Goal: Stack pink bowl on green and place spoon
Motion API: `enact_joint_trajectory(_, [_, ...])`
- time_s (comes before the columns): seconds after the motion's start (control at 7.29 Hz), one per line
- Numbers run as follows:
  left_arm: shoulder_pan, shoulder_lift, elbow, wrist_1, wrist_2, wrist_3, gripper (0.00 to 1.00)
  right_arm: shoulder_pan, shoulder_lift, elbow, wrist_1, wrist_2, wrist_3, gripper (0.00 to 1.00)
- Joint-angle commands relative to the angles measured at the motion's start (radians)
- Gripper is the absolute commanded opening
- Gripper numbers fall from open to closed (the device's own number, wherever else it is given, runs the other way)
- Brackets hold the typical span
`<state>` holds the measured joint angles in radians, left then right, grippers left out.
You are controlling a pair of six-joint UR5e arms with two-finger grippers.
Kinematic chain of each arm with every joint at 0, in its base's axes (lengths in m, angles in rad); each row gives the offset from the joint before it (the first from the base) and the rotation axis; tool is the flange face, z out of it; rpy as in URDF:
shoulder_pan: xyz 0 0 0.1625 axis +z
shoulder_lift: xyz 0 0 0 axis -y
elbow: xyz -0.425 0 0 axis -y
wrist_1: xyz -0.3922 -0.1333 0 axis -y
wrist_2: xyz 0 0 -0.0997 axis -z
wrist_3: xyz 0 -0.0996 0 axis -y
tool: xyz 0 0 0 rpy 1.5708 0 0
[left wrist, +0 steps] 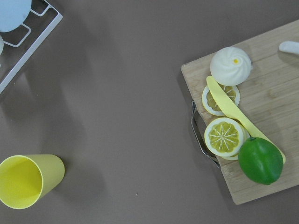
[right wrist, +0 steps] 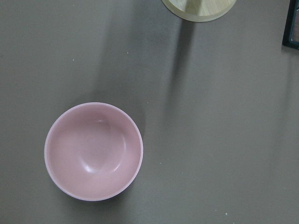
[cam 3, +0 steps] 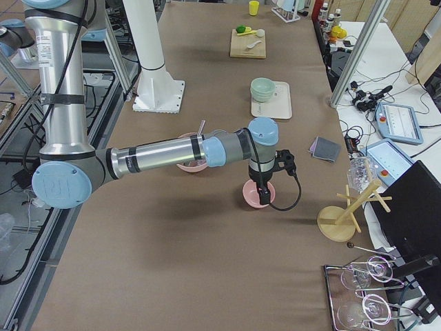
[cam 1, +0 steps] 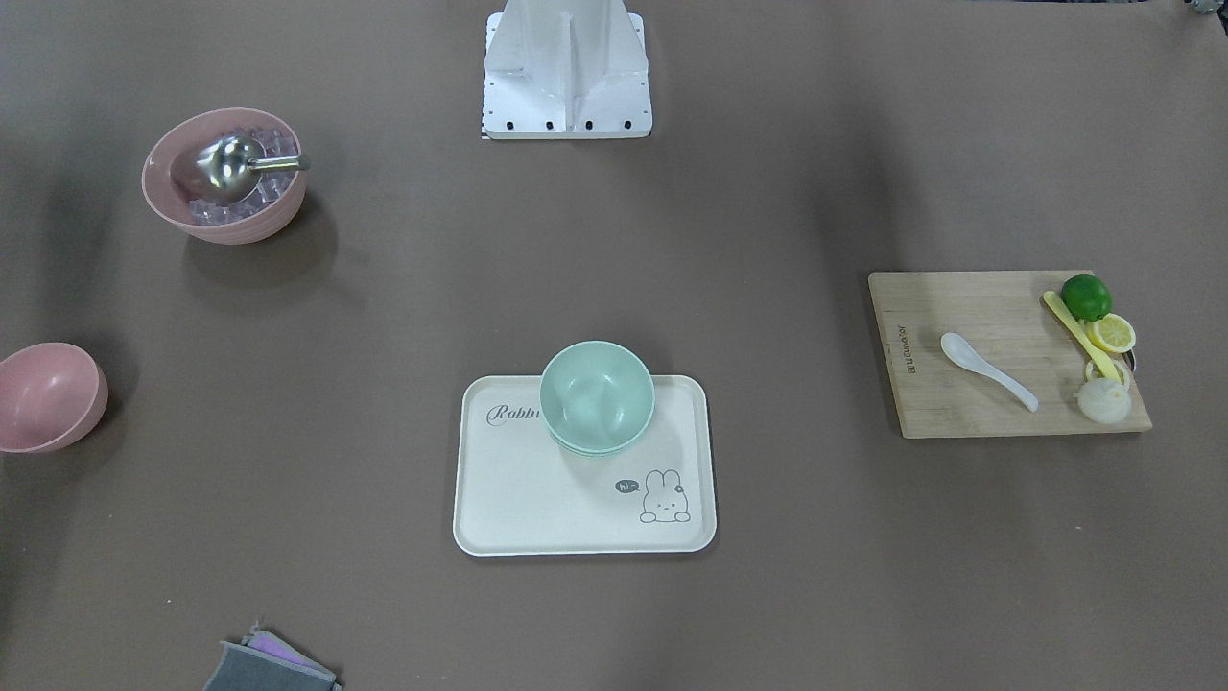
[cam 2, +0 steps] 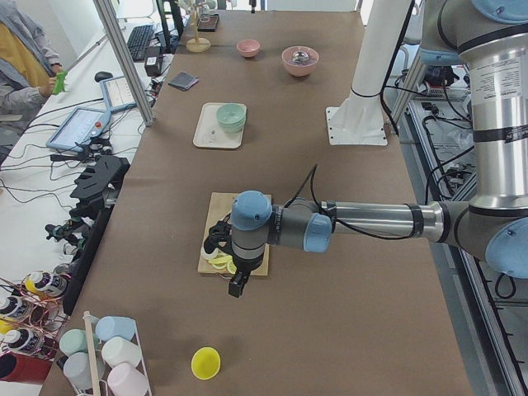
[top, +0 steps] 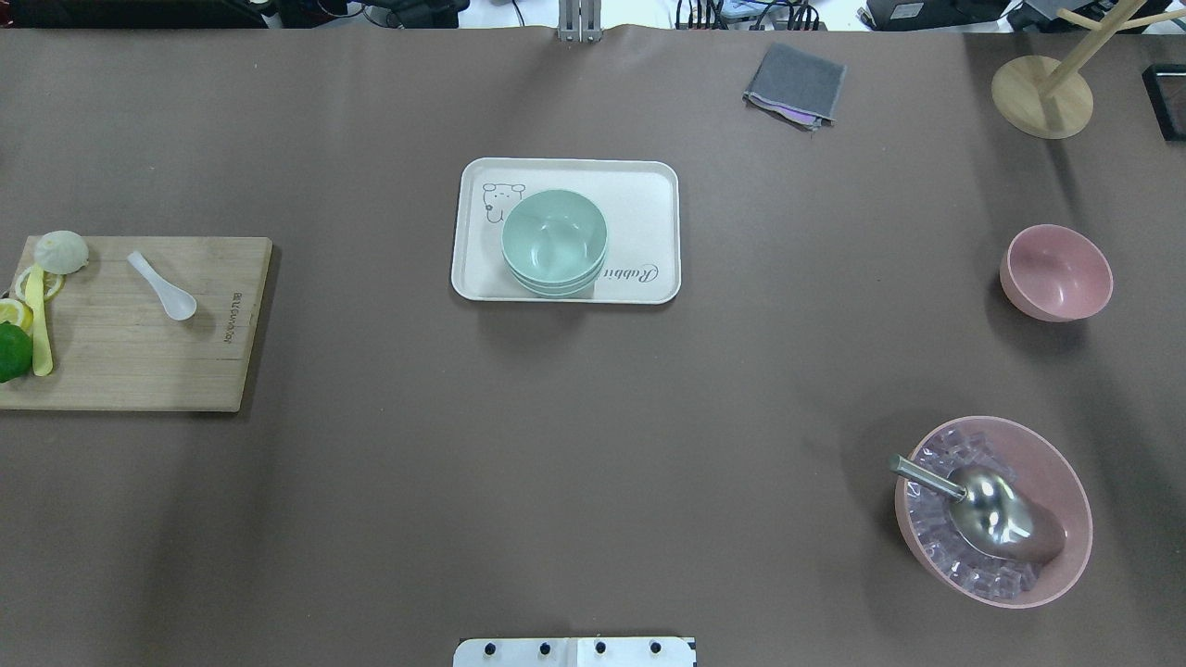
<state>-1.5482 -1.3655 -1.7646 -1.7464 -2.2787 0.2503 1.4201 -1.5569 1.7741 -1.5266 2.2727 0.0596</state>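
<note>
The empty pink bowl [top: 1056, 271] stands on the table at the right; it also fills the lower left of the right wrist view [right wrist: 93, 150]. Green bowls [top: 554, 241], nested in a stack, stand on the cream rabbit tray [top: 649, 195]. The white spoon [top: 163, 287] lies on the wooden cutting board [top: 139, 361] at the left. My right gripper [cam 3: 262, 196] hangs high over the table near the pink bowl [cam 3: 248, 196]. My left gripper [cam 2: 236, 286] hangs over the table between the board and the yellow cup. Both show only in the side views, so I cannot tell if they are open or shut.
A large pink bowl [top: 993, 509] with ice cubes and a metal scoop stands at the near right. A lime [left wrist: 260, 160], lemon slices, a yellow knife and a bun lie on the board's end. A yellow cup [left wrist: 29, 180], a grey cloth [top: 795, 85] and a wooden stand [top: 1041, 96] are nearby.
</note>
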Motion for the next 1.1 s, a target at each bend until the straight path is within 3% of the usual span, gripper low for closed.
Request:
enact_joint_trajectory(0.0, [-0.003, 0.039, -0.012, -0.081, -0.005, -0.011, 0.98, -0.015, -0.015, -0.002, 0.0, -0.001, 0.002, 1.0])
enact_joint_trajectory(0.14, [0.0, 0.039, -0.013, -0.081, -0.045, -0.043, 0.98, -0.018, -0.02, -0.001, 0.0, 0.001, 0.002, 1.0])
enact_joint_trajectory(0.69, [0.005, 0.039, 0.002, -0.087, -0.059, -0.164, 0.98, -0.072, -0.022, -0.08, 0.005, -0.007, -0.001, 1.0])
enact_joint_trajectory(0.96, [0.061, 0.025, -0.002, -0.085, -0.082, -0.224, 0.98, -0.099, -0.018, -0.187, 0.154, -0.005, 0.002, 1.0])
